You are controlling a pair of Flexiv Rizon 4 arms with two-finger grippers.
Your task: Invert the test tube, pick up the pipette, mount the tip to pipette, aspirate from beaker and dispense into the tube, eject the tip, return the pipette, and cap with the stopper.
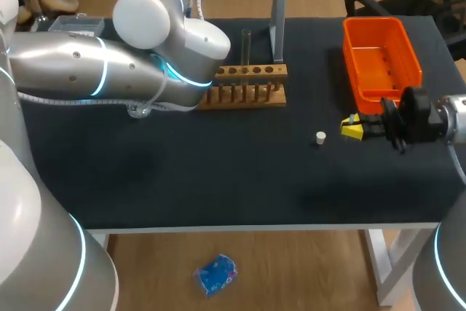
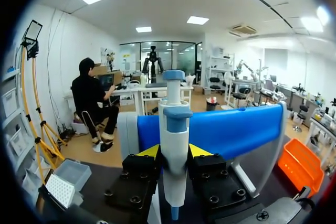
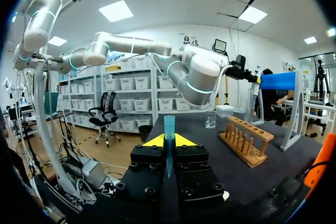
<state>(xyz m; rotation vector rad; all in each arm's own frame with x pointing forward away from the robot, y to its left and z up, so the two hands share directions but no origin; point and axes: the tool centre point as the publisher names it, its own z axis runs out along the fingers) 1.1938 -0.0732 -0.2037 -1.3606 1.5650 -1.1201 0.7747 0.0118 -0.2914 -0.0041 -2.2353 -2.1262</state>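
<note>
My left gripper (image 2: pixel 175 153) is shut on the white and blue pipette (image 2: pixel 175 129), which stands upright between its fingers in front of the blue pipette stand (image 2: pixel 236 129). In the head view my left arm (image 1: pixel 145 63) hides that gripper. My right gripper (image 1: pixel 353 127) hovers by the orange bin's near end and is shut on a blue pipette tip (image 3: pixel 169 129) that points down between its yellow tips. A clear test tube (image 1: pixel 246 45) stands upright in the wooden rack (image 1: pixel 247 85). The small white stopper (image 1: pixel 320 137) lies on the black mat just left of my right gripper. The beaker (image 1: pixel 138 111) shows partly under my left arm.
An orange bin (image 1: pixel 382 60) sits at the back right. A tip box (image 1: pixel 76 23) stands at the back left corner. The blue stand's post (image 1: pixel 277 12) rises behind the rack. Black mat stretches from the rack to the front edge.
</note>
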